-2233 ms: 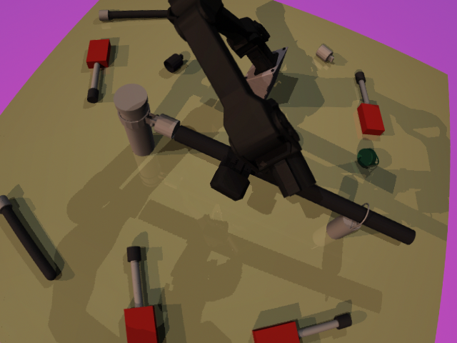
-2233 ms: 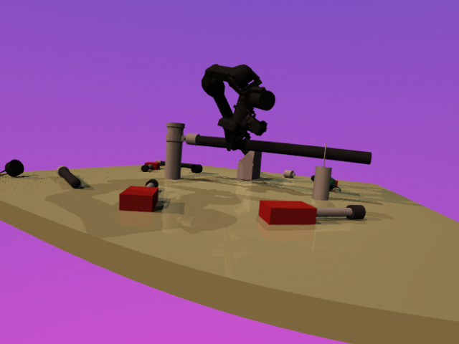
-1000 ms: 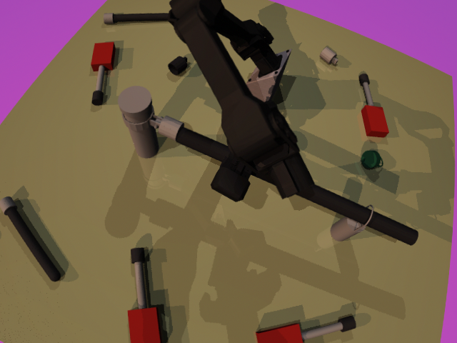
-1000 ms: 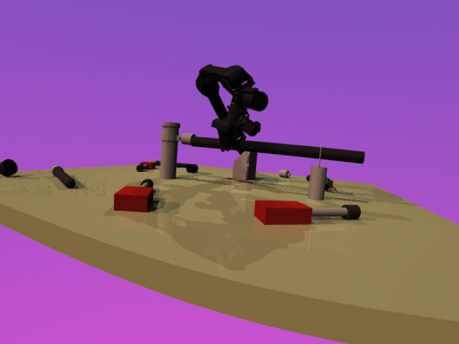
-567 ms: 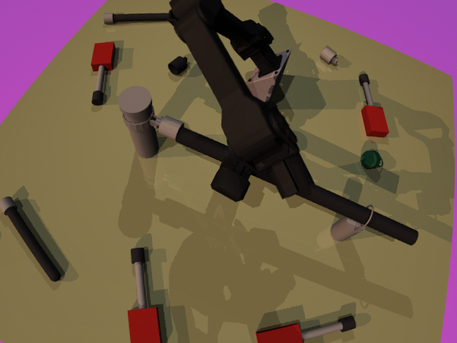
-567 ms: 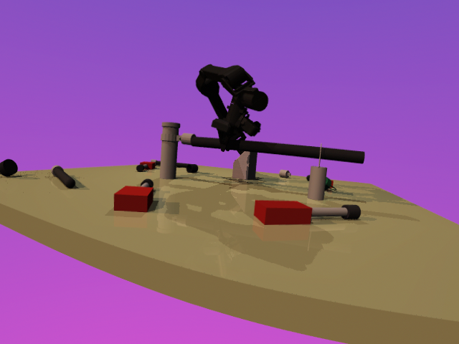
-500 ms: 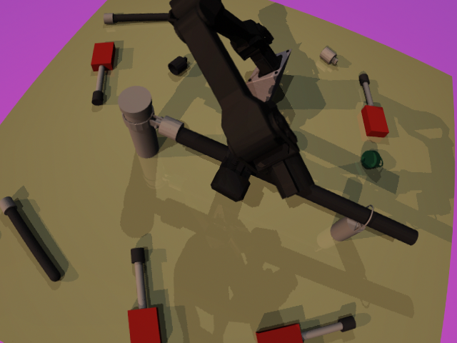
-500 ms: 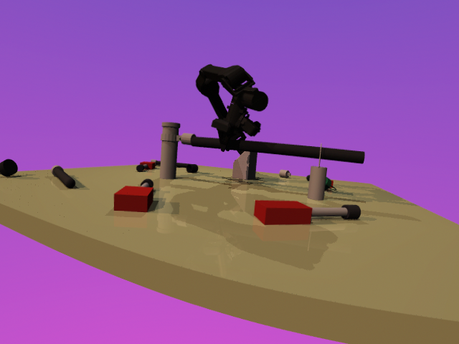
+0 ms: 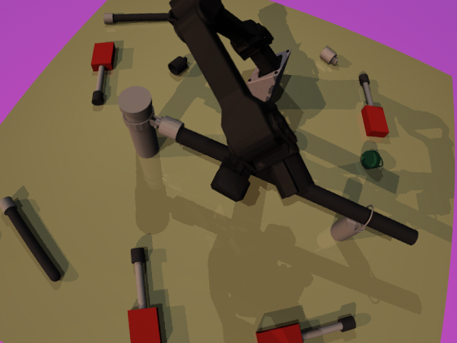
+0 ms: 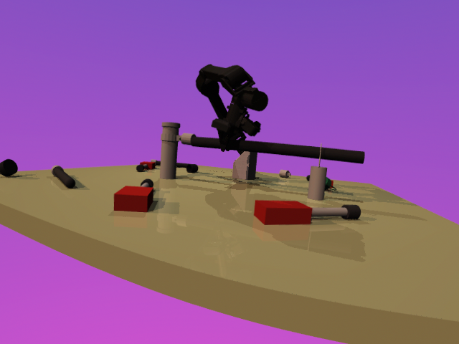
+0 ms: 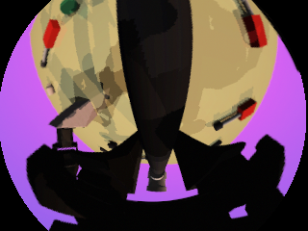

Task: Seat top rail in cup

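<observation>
The black rail [image 9: 339,201] [image 10: 281,147] [image 11: 156,72] slopes slightly up toward the big post [image 9: 146,140] [image 10: 168,159]. Its near-post end enters the mouth of the grey rail-end cup [image 9: 171,127] [image 10: 188,138], roughly in line with it; the depth inside is hidden. The cup hangs on the brace band [image 9: 136,123] [image 10: 169,136], just below the post cap [image 9: 135,99] [image 10: 171,125]. The rail's far part passes through the wire loop [image 10: 320,163] above the small post [image 9: 343,229] [image 10: 317,183]. My gripper [image 10: 232,145] [image 11: 158,159] is shut on the rail between the posts.
Red blocks with grey rods [image 9: 143,324] [image 10: 133,198] lie around the posts. A black bar [image 9: 33,241] [image 10: 63,176], a green item [image 9: 370,159], a grey fitting [image 9: 328,55] and a black fitting [image 9: 178,65] lie on the table. The arm's pale base [image 9: 263,86] stands behind the rail.
</observation>
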Available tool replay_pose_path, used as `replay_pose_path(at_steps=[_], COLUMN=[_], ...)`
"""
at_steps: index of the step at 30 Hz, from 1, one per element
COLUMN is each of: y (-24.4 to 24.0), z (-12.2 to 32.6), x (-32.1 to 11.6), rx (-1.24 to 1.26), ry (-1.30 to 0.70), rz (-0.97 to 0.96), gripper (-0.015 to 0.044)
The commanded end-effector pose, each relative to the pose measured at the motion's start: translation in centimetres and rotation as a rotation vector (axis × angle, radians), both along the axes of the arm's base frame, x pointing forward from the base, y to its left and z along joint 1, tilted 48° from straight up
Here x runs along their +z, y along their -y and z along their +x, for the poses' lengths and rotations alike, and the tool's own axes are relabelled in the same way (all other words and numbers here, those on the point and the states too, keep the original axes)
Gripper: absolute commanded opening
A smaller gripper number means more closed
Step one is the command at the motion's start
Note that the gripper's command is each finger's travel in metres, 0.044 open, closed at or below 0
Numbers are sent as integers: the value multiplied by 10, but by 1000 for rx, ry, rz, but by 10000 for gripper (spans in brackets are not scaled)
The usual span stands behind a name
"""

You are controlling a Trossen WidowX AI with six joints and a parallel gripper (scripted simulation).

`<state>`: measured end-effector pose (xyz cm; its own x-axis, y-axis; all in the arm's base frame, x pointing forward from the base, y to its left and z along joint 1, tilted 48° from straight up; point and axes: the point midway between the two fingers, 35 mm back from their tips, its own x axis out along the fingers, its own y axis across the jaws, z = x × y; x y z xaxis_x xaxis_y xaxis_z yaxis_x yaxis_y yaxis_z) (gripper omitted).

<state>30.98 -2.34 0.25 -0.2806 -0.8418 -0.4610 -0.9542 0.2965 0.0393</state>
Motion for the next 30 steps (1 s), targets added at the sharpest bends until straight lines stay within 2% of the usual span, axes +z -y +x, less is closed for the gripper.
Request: replay_pose_path(at_steps=[1,30], y=[0,-1], z=[0,0], x=[0,4], rx=[0,-1], ry=[0,-1], rz=[-1,-11], gripper=[0,0])
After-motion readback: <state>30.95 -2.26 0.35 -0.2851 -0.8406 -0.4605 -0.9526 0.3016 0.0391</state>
